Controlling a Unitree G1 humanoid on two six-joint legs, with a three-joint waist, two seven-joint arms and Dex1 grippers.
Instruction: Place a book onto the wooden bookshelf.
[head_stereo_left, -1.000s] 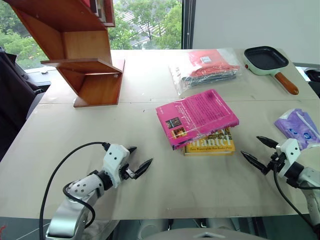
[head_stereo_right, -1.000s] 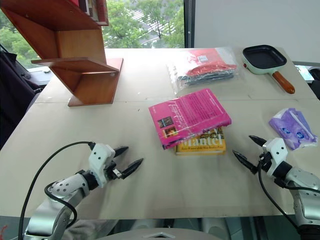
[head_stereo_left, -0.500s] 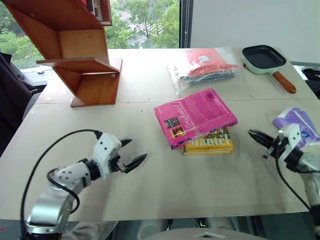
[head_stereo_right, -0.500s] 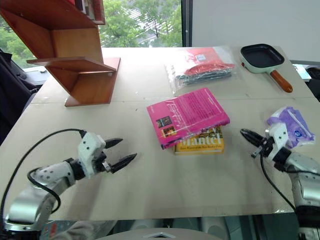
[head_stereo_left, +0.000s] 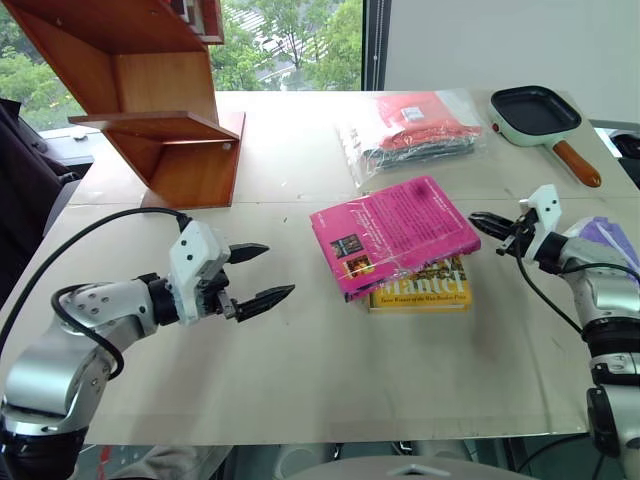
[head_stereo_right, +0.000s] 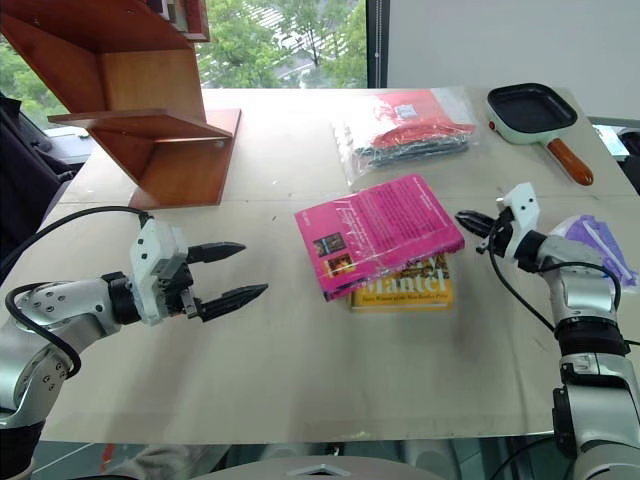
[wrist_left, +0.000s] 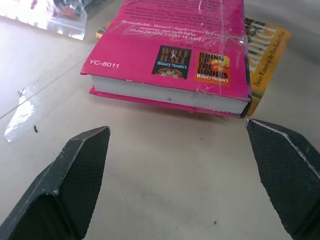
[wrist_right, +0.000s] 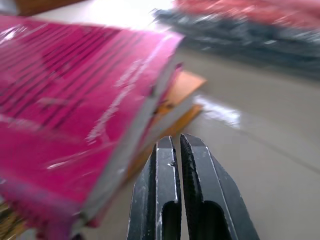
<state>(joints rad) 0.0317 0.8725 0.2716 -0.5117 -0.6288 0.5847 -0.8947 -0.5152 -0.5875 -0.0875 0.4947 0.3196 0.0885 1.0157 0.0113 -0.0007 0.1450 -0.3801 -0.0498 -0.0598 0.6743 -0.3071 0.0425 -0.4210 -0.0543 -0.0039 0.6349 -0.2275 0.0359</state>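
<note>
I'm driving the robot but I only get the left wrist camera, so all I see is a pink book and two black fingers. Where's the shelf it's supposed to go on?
Observer: The wooden bookshelf stands at the table's far left corner, beyond the open left claw.
Operator: Where's my other claw?
Observer: The right claw is shut, with its tip right by the far right corner of the book. I can't tell if it touches.
Operator: What's behind the book?
Observer: A clear bag of red and dark things, and a frying pan further to the right.
</note>
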